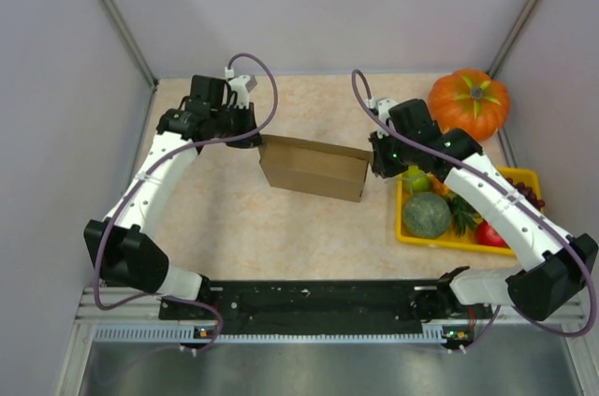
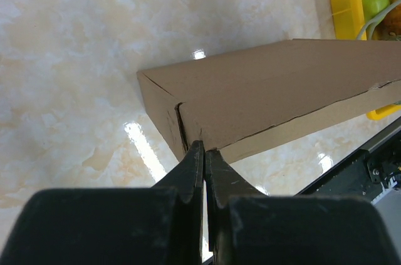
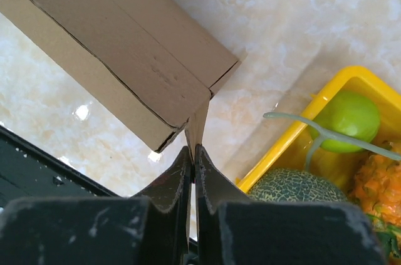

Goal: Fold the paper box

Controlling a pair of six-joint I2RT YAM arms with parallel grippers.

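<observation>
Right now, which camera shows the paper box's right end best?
Right wrist: the paper box end shows large at upper left, its thin flap pinched in the shut right pincer. Top external shows that end partly behind the pincer; left wrist shows only the opposite end.

I list from my feed: paper box [image 1: 314, 169], plain matte brown, unprinted; bench [image 1: 281, 237], cream with beige marbling. Tray [image 1: 440, 240] yellow; pumpkin [image 1: 470, 102] orange; melon [image 1: 428, 214] grey-green, netted. Left tool [image 2: 204, 152] and right tool [image 3: 193, 151] black; arms [image 1: 164, 171] white, black joints; cables [image 1: 272, 101] purple.
</observation>
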